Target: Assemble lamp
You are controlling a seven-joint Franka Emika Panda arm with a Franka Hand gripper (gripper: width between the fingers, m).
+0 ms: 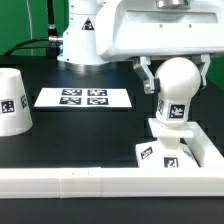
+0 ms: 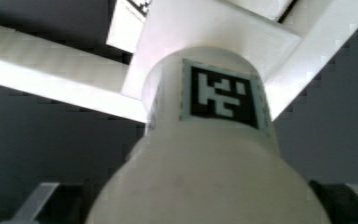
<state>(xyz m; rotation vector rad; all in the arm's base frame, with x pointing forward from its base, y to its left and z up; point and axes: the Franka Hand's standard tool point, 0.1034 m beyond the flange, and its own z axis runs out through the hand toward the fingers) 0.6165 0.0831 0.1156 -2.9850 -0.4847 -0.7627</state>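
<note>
The white round-headed bulb (image 1: 177,80) stands upright with its foot on the blocky square base (image 1: 176,150) at the exterior view's right. A tag shows on its neck. My gripper (image 1: 176,76) is around the bulb's head with one finger on each side, and each finger is pressed against the bulb, so it is closed on it. In the wrist view the bulb (image 2: 202,140) fills the middle, with a finger (image 2: 41,200) at each side. The cone shade (image 1: 12,100) stands at the exterior view's far left.
The marker board (image 1: 84,97) lies flat behind the middle of the black table. A long white rail (image 1: 90,184) runs along the front edge, right in front of the base. The arm's white foot (image 1: 80,40) stands at the back.
</note>
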